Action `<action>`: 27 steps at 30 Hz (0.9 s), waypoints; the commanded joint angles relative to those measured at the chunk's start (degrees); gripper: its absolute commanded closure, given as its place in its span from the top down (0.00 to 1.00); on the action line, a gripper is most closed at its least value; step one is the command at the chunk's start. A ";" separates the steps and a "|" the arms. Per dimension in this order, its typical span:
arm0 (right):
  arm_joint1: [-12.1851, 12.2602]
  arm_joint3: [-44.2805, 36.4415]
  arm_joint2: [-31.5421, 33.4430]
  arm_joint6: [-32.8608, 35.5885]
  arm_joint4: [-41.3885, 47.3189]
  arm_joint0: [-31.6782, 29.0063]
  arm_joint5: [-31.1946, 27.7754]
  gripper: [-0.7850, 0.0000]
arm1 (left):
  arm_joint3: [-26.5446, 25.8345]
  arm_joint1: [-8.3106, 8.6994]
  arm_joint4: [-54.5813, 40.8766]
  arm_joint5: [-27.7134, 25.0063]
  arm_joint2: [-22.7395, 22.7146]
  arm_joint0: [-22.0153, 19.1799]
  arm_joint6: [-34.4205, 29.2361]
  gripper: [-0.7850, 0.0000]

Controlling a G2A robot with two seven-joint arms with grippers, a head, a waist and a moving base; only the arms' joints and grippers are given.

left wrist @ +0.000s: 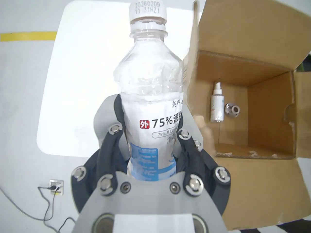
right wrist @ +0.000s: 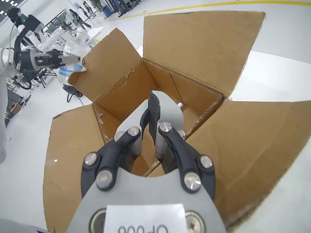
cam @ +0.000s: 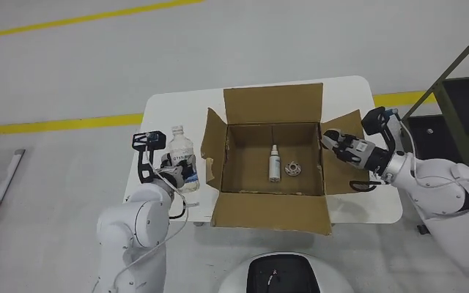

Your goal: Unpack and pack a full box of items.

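**Three items counted, one soft bottle at risk**

We see the left gripper [left wrist: 149,122] clamped on the lower body of one clear alcohol bottle [left wrist: 148,73], held over the table [cam: 183,110] just beside the cardboard box [cam: 271,110]. Its thin wall looks crumpled, so we judge it could buckle, slip, or clip the box's left flap [cam: 212,143]. Inside the box lie one small spray bottle [cam: 274,164] and one metal flange [cam: 293,169]. The right gripper [right wrist: 152,109], jaws together and empty, hangs over the box's right side.

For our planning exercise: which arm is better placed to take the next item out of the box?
Probably the right. The right gripper hangs empty at the box edge, near the spray bottle and metal ring inside. The left gripper is shut on the large bottle, outside the box.
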 commanded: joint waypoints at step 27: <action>0.00 1.44 0.22 1.09 0.82 0.06 -0.61 0.00 | 8.20 1.59 10.28 -11.94 -1.88 6.57 4.75 0.00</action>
